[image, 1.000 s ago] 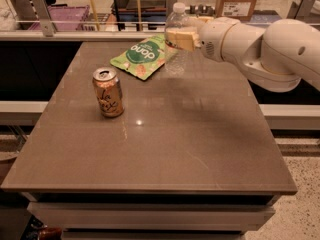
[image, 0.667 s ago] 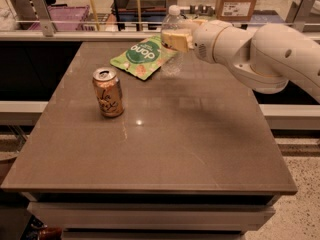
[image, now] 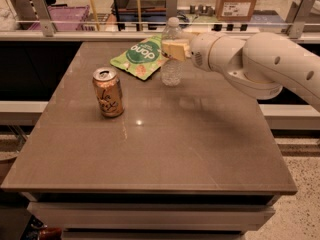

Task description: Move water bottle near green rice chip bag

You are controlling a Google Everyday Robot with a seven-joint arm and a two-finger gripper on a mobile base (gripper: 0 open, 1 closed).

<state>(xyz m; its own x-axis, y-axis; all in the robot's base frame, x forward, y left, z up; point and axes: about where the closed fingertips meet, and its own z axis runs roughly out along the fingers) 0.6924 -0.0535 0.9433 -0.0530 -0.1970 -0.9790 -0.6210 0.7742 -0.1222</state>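
The water bottle (image: 172, 71) is clear plastic with a white cap and stands upright at the back middle of the table, its base on or just above the surface. My gripper (image: 173, 49) reaches in from the right, its tan fingers closed around the bottle's middle. The green rice chip bag (image: 136, 57) lies flat just left of the bottle, its right edge almost touching it.
A tan-gold soda can (image: 107, 92) stands left of centre, in front of the bag. The brown table (image: 190, 149) ends at a far edge with a rail (image: 100, 26). Boxes and shelves stand behind it. My white arm (image: 260, 64) spans the back right.
My gripper has moved left and slightly toward the front with the bottle, bringing it down beside the bag's right edge. The can and the bag have not moved.
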